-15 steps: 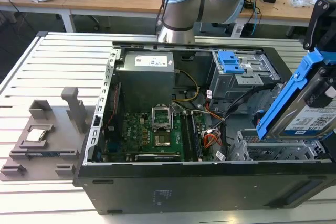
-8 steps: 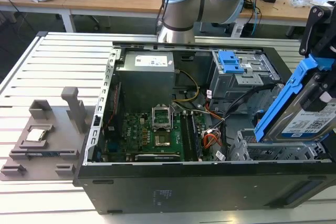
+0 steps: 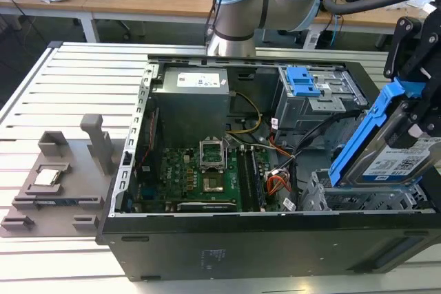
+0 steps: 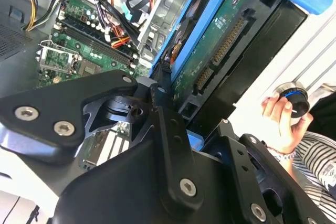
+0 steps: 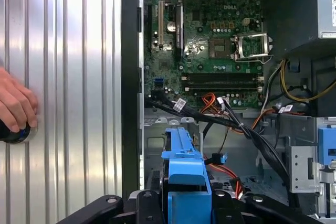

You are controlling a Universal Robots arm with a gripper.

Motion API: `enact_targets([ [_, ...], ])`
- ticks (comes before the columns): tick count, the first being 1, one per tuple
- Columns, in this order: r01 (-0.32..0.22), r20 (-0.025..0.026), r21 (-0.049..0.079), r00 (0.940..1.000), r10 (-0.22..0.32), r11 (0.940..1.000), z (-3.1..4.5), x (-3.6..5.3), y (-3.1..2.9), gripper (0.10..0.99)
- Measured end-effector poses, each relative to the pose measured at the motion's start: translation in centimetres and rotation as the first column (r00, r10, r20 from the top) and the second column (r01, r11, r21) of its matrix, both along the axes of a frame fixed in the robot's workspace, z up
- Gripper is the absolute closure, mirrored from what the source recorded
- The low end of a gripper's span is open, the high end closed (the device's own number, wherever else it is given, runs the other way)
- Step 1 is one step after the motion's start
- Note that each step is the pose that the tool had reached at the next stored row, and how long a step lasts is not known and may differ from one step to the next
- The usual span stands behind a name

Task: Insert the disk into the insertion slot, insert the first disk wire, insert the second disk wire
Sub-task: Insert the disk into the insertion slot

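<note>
The disk point(image 3: 403, 160), a silver drive with a white-and-blue label in a bright blue carrier point(image 3: 365, 135), hangs tilted over the exterior view's right end of the open computer case. My gripper point(image 3: 417, 125) is shut on it from above, black fingers on either side of the blue frame point(image 5: 184, 174) in the first wrist view. The disk's lower edge sits just above the insertion slot point(image 3: 344, 197), the silver perforated cage at the case's near right. The second wrist view shows the disk's green underside and connectors point(image 4: 215, 61). Loose black and orange wires point(image 5: 220, 106) lie between motherboard and cage.
A taller grey cage with a blue latch point(image 3: 306, 87) stands behind the slot. The motherboard point(image 3: 200, 170) and power supply point(image 3: 189, 98) fill the case's left part. A grey fixture point(image 3: 58, 177) lies on the slatted table. A person's hand point(image 5: 16, 108) rests on a black knob beside the case.
</note>
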State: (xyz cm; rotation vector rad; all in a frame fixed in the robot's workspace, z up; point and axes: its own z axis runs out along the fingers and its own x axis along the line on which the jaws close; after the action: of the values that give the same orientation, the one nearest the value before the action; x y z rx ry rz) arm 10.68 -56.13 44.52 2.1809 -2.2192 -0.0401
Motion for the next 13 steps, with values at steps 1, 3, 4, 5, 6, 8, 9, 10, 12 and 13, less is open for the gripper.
enact_targets([
  [1, 0.000, 0.0000, 0.000, 1.0000, 0.000, 1.0000, -0.12, 0.00, 0.16, 0.725],
  [3, 0.000, 0.0000, 0.000, 1.0000, 0.000, 1.0000, -0.36, 0.00, 0.46, 0.725],
  [4, 0.000, 0.0000, 0.000, 1.0000, 0.000, 1.0000, -0.47, 0.00, 0.60, 0.725],
  [5, 0.000, 0.0000, 0.000, 1.0000, 0.000, 1.0000, -0.59, 0.00, 0.71, 0.725],
  [6, 0.000, 0.0000, 0.000, 1.0000, 0.000, 1.0000, -0.86, 0.00, 0.87, 0.725],
  [8, 0.000, 0.0000, 0.000, 1.0000, 0.000, 1.0000, -1.11, 0.00, 0.88, 0.725],
  [9, 0.000, 0.0000, 0.000, 1.0000, 0.000, 1.0000, -1.27, 0.00, 0.90, 0.725],
  [10, 0.000, 0.0000, 0.000, 1.0000, 0.000, 1.0000, -1.39, 0.00, 0.93, 0.725],
  [12, 0.000, -0.0001, 0.000, 1.0000, 0.000, 1.0000, -1.64, -0.01, 1.33, 0.725],
  [13, 0.000, 0.0000, 0.000, 1.0000, 0.000, 1.0000, -1.83, -0.01, 1.35, 0.725],
])
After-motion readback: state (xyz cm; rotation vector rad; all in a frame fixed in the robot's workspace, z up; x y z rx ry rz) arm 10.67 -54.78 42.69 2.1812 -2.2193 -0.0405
